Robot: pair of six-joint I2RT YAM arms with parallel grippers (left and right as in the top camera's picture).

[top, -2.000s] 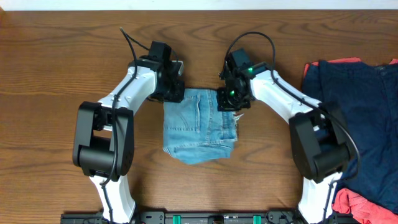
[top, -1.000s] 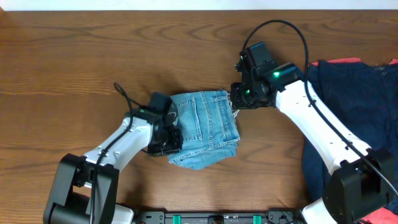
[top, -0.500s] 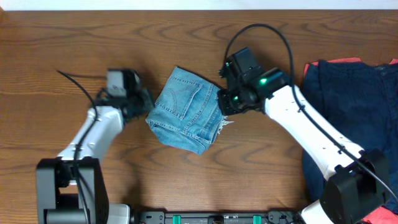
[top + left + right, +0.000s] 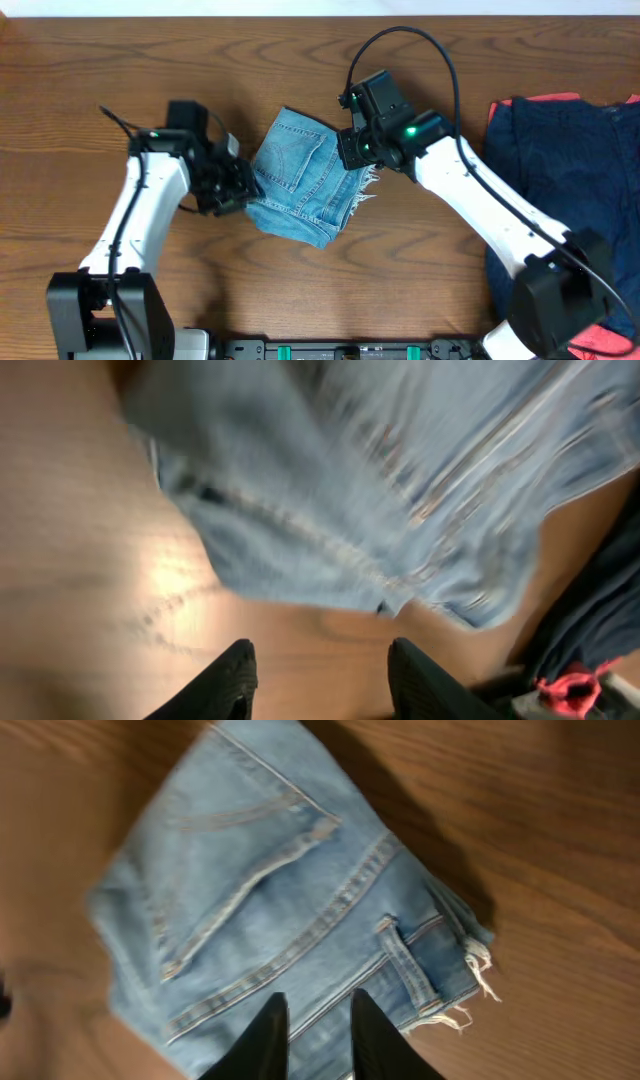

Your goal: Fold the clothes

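Observation:
The clothes in play are light-blue jeans (image 4: 305, 185), folded into a small packet that lies slanted at the table's middle, back pocket up and frayed hem at its right. My left gripper (image 4: 238, 186) sits at the packet's left edge. In the left wrist view its gripper (image 4: 320, 665) stands open over bare wood, the blurred jeans (image 4: 350, 490) just beyond the tips. My right gripper (image 4: 350, 150) hovers at the packet's upper right. Seen from the right wrist, its gripper (image 4: 312, 1020) is narrowly open above the jeans (image 4: 270, 910), holding nothing.
A dark navy garment (image 4: 570, 160) lies heaped at the table's right side, with coral-red cloth (image 4: 555, 97) showing at its top edge and at the bottom right corner. Both arm bases stand at the front edge.
The jeans packet was turned and shifted, then let go. My left gripper opened and came in to the packet's left edge. My right gripper's jaws parted a little.

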